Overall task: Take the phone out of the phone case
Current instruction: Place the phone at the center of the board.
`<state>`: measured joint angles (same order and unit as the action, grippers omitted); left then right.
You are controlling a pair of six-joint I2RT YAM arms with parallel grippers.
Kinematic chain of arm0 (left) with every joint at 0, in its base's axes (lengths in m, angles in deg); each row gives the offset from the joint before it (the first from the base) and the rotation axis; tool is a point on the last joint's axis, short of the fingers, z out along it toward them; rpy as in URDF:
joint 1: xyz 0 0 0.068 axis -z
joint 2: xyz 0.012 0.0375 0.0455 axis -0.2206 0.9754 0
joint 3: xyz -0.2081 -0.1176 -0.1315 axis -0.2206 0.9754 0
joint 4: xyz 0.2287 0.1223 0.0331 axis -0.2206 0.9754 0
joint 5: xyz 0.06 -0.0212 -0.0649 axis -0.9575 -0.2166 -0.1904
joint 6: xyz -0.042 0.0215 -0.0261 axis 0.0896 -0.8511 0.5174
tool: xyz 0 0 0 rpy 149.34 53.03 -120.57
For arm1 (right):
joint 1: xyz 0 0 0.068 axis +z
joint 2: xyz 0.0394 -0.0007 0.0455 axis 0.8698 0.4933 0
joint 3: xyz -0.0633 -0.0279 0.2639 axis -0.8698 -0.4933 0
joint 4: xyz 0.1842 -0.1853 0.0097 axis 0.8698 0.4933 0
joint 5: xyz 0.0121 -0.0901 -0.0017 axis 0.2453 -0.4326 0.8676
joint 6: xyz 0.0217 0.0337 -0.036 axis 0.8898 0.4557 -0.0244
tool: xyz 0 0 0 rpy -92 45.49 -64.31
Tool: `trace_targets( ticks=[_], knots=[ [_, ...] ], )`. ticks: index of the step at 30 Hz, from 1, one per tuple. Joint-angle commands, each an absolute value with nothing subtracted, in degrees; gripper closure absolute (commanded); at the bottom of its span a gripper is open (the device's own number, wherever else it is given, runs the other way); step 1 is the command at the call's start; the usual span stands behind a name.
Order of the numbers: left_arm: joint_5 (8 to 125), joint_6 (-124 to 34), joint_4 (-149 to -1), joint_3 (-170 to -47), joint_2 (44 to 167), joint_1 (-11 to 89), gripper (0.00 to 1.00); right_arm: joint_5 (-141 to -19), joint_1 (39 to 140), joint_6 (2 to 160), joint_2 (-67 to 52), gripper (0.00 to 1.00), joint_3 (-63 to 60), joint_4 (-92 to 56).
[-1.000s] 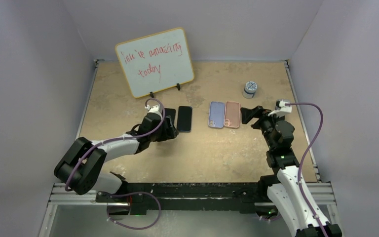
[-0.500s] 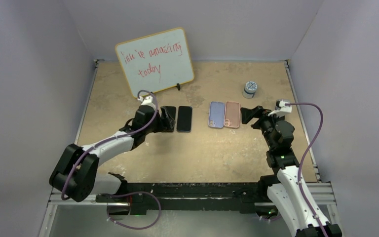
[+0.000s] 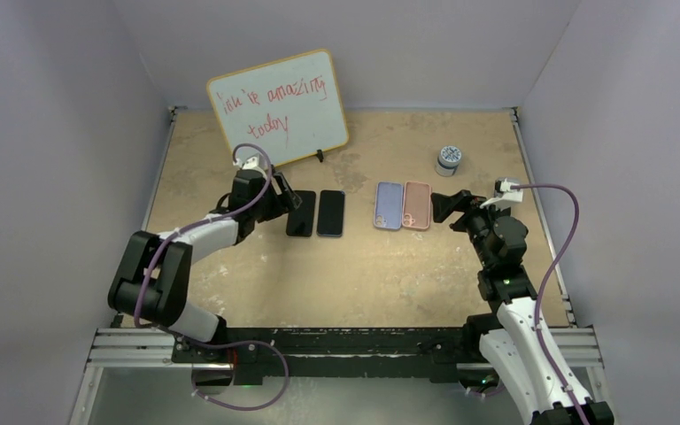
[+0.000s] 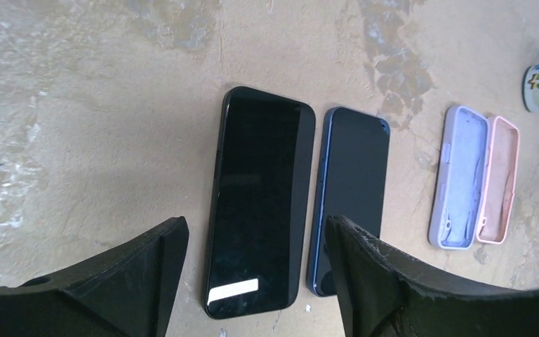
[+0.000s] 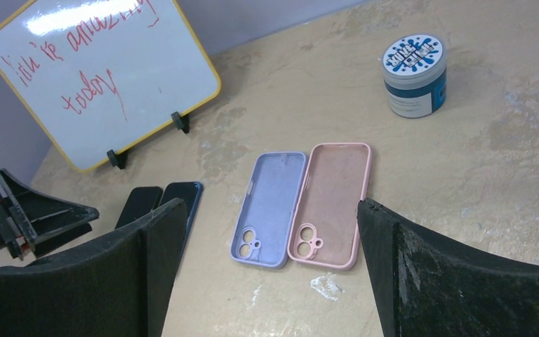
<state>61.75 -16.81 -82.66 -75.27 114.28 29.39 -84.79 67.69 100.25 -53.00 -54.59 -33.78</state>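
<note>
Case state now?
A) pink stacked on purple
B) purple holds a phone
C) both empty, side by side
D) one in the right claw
C: the purple case and pink case lie empty, insides up, edge to edge; the black phone and blue phone lie off to one side.

Even, soft light; faint shadows; glare on whiteboard (image 5: 84, 17); wrist views sharp.

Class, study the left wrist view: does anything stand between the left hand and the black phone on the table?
Nothing visible does. The left hand is open, and the black phone lies unobstructed right ahead of it. The blue phone lies close beside the black one, off to one side.
</note>
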Motion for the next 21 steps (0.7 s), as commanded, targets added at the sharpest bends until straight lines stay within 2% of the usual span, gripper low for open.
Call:
trace_targets(
  ticks=[1, 12, 21],
  knots=[
    [64.4, -18.3, -85.6, -79.0, 118.3, 28.9, 0.25, -86.2, 68.1, 100.2, -53.7, 0.09, -54.4, -34.0],
    [69.4, -19.3, -87.7, -81.6, 126.7, 29.0, 0.25, -86.1, 68.4, 100.2, -53.5, 0.09, -54.4, -34.3],
    [73.1, -20.2, -88.5, -81.5, 127.8, 29.2, 0.25, -86.1, 68.4, 100.1, -53.4, 0.09, -54.6, -34.5]
  ],
)
